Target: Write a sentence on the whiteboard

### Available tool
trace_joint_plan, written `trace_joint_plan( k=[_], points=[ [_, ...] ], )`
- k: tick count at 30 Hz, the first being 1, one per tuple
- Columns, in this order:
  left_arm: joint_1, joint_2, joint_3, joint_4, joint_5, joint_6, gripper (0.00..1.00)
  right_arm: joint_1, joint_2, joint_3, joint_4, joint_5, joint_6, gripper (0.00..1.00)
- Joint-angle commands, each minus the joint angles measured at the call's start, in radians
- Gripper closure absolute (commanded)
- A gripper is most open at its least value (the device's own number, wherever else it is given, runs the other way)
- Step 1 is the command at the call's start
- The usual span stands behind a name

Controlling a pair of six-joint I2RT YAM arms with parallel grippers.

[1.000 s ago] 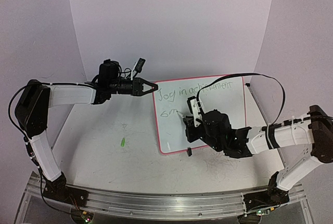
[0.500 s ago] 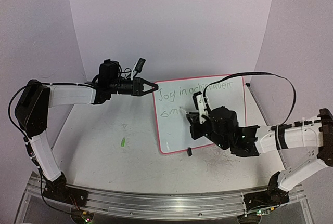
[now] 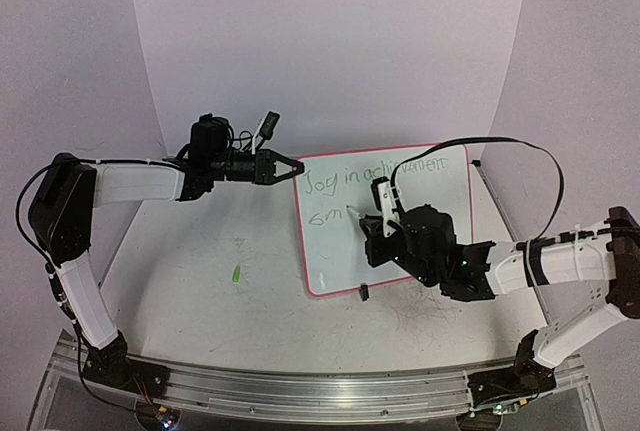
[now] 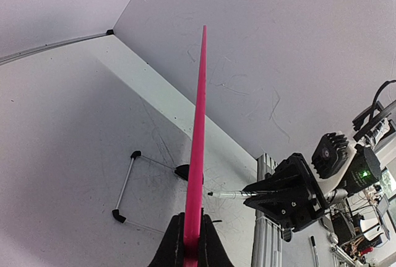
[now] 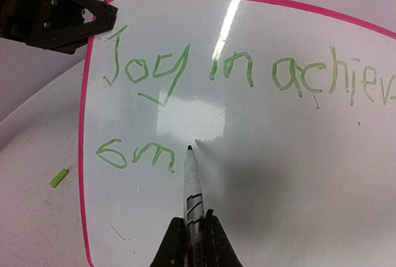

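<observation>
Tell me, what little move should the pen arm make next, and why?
Probably stroke the next letter just right of the second line. The right gripper grips the marker, its tip sitting beside the last green letter on the whiteboard, with blank space ahead.

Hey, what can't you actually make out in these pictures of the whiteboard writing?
- Right wrist view: the sentence runs off the right edge after "achiev".
- Top external view: the right gripper and its arm cover part of the whiteboard.
- Left wrist view: the board, clamped by the left gripper, is edge-on, so no writing shows.
- The marker: tip contact unclear.
- The green piece: too small to identify.
</observation>
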Motion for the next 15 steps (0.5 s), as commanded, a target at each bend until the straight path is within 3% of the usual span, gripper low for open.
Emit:
trace_joint_plan(
  k=[1,15],
  points=[
    [0.000,-0.030,0.002,0.028,0.003,0.000,1.00,-0.003,0.017,-0.008,0.025,0.011,0.011,1.00],
    [0.000,-0.031,0.002,0.028,0.001,0.001,1.00,-0.009,0.055,0.013,0.022,0.047,-0.007,1.00]
  ],
)
